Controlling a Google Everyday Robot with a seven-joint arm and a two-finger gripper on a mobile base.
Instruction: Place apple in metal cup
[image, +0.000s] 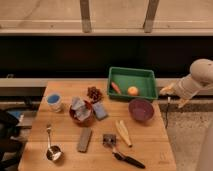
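Note:
The apple (132, 90), small, round and orange-yellow, lies in the green tray (131, 75) at the table's back right, beside an elongated orange-red piece (115, 87). The metal cup (53, 153), shiny silver with a long thin handle pointing away, stands at the table's front left corner. My gripper (173, 96) hangs at the end of the white arm (197, 77), off the table's right edge, to the right of the tray and well apart from the apple.
On the wooden table (150, 145) stand a purple bowl (141, 109), a blue-and-white cup (54, 101), a red bowl with crumpled wrap (80, 111), a pine cone (93, 92), a blue sponge (100, 110), a grey bar (84, 139), a yellow banana-like piece (123, 132) and a black-handled tool (121, 154).

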